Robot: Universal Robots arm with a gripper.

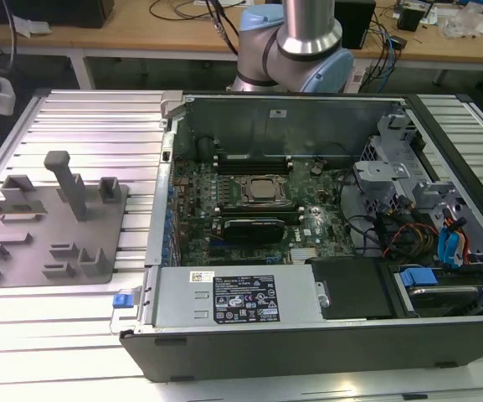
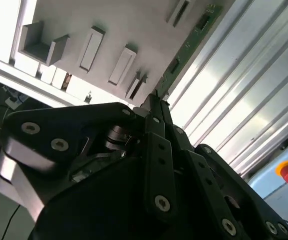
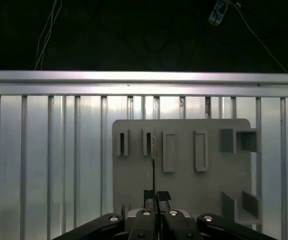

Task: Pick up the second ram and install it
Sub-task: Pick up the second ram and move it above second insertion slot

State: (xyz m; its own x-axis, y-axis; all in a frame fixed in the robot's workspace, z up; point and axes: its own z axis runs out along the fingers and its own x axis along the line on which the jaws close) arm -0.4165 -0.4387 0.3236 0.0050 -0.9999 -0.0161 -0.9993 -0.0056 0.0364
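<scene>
Exterior view: open black computer case [image 1: 308,352] lying flat on ribbed silver aluminium table [image 1: 99,109], green motherboard [image 1: 249,193] exposed inside. Towards the exterior view's left of the case, flat grey fixture plate [image 1: 23,243] with upright posts and slots. Silver-and-blue robot arm [image 1: 308,33] rising behind the case.

Second wrist view: black two-fingered gripper [image 2: 154,102] clamped on one end of the second ram [image 2: 188,45], a long thin green circuit-board stick reaching out past the fingertips, with fixture plate [image 2: 134,25] and table [image 2: 233,100] beyond.

First wrist view: second ram [image 3: 153,160] seen edge-on as a thin line, pinched in the gripper [image 3: 154,194], held above the fixture plate [image 3: 183,185] near its narrow slots.
</scene>
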